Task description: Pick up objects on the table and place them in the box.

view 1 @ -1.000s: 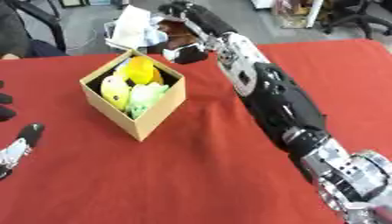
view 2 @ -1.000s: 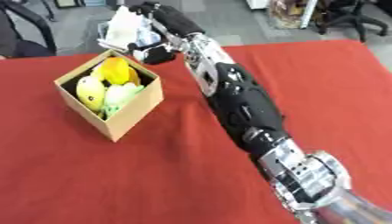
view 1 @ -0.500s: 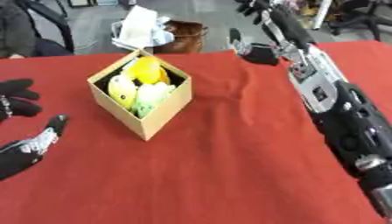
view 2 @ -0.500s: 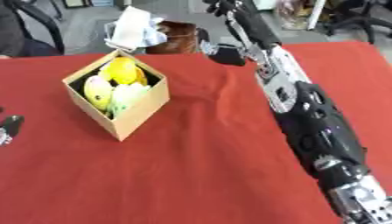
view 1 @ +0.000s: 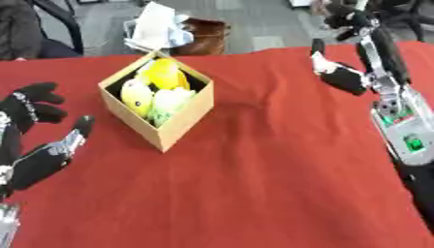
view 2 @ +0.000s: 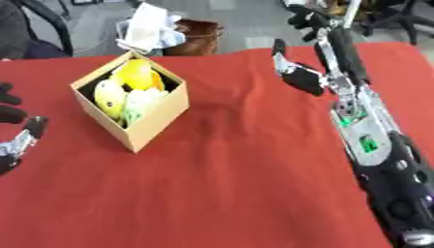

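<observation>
Both hands are seen empty with fingers relaxed: the right hand (view 2: 309,22) raised at the far right, the left hand (view 1: 30,104) at the left edge. Yellow and pale objects (view 1: 157,87) are held in the box (view 1: 182,123); nothing more is seen on the red counter (view 1: 280,179), so the task is judged nearly complete.

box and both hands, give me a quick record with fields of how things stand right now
box: open cardboard, on the red tablecloth, left of centre
contents: yellow and pale green objects, filling it
left hand: open, fingers spread, at the left edge, holding nothing
right hand: raised past the table's far right edge, holding nothing; fingers hard to read
cloth around box: no loose objects visible
beyond far edge: brown container with white material
</observation>
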Robot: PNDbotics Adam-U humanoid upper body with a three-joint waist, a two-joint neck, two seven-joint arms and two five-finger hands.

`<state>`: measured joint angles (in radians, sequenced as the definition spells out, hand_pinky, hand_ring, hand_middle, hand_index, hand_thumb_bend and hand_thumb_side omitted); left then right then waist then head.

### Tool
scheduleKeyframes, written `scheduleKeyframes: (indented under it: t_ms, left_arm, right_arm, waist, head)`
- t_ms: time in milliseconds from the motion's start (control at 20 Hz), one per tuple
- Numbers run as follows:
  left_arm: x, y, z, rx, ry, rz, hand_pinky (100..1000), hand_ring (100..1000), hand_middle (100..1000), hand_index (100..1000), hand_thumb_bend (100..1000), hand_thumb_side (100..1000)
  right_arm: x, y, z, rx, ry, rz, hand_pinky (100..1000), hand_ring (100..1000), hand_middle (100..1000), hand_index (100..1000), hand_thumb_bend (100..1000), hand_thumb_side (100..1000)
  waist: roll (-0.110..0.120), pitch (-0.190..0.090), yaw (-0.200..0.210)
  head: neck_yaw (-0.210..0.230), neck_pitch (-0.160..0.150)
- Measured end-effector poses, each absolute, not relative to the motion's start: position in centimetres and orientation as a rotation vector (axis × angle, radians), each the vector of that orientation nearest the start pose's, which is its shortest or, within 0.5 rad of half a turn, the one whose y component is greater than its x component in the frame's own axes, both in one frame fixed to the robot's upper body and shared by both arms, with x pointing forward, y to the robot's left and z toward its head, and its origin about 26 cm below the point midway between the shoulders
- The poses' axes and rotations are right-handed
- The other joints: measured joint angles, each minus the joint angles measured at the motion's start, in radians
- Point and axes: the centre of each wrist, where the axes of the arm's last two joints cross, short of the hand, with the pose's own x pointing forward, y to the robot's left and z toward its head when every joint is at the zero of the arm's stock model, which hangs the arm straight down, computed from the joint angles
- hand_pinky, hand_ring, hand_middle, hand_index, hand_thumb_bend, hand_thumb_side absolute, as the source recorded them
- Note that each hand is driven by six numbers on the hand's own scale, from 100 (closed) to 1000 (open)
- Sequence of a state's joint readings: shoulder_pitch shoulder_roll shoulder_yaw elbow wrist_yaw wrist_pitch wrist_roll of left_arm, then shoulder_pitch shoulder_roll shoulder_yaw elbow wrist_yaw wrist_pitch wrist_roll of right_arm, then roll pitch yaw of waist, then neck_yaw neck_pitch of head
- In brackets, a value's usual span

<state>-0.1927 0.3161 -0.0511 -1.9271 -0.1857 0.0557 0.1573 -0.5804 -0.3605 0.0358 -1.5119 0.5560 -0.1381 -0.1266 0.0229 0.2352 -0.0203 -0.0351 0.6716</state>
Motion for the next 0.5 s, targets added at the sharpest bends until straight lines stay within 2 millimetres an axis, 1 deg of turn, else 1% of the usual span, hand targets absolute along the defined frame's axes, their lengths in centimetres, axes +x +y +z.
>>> scheduleKeyframes:
  t_ms: [50, 100, 150, 200, 350, 400, 450, 500]
  left_arm:
    - [29.7, 26.1, 14.6, 0.429, -2.065, -0.306, 627, 591, 602, 786, 520, 323]
    - [29.7, 26.0, 14.3, 0.421, -2.061, -0.297, 627, 591, 602, 786, 544, 291]
    - [29.7, 25.9, 14.1, 0.412, -2.056, -0.291, 627, 591, 602, 786, 522, 328]
    - [29.7, 25.8, 13.7, 0.403, -2.048, -0.285, 628, 592, 602, 786, 524, 330]
    - [29.5, 25.6, 12.8, 0.383, -2.031, -0.275, 628, 592, 603, 786, 524, 330]
    - [29.5, 25.6, 12.6, 0.380, -2.027, -0.275, 629, 595, 605, 787, 525, 337]
    - [29.4, 25.6, 12.3, 0.376, -2.021, -0.270, 629, 595, 605, 787, 525, 337]
    - [29.4, 25.6, 12.0, 0.369, -2.014, -0.263, 630, 596, 606, 787, 525, 338]
  right_arm:
    - [39.0, -26.3, 17.8, -0.792, -2.154, 0.653, 628, 754, 698, 876, 100, 413]
    - [38.5, -26.3, 17.2, -0.769, -2.135, 0.619, 628, 753, 694, 866, 100, 357]
    - [38.1, -26.4, 16.6, -0.747, -2.119, 0.585, 626, 752, 691, 864, 100, 402]
    - [37.5, -26.3, 16.0, -0.725, -2.105, 0.551, 626, 751, 689, 862, 100, 384]
    - [35.8, -26.3, 14.6, -0.661, -2.075, 0.481, 626, 751, 688, 861, 100, 380]
    - [35.2, -26.4, 14.2, -0.644, -2.070, 0.466, 627, 757, 685, 851, 100, 311]
    - [34.6, -26.5, 13.8, -0.623, -2.064, 0.450, 627, 757, 685, 851, 100, 311]
    - [34.1, -26.4, 13.3, -0.598, -2.058, 0.431, 627, 758, 683, 849, 100, 285]
  waist:
    - [0.000, 0.000, 0.000]
    - [0.000, 0.000, 0.000]
    - [0.000, 0.000, 0.000]
    - [0.000, 0.000, 0.001]
    - [0.000, 0.000, 0.002]
    - [0.000, 0.000, 0.002]
    - [0.000, 0.000, 0.001]
    - [0.000, 0.000, 0.001]
  head:
    - [0.002, 0.005]
    - [0.003, 0.007]
    - [0.003, 0.012]
    - [0.003, 0.015]
    - [0.003, 0.023]
    - [0.003, 0.026]
    - [0.005, 0.031]
    - [0.008, 0.032]
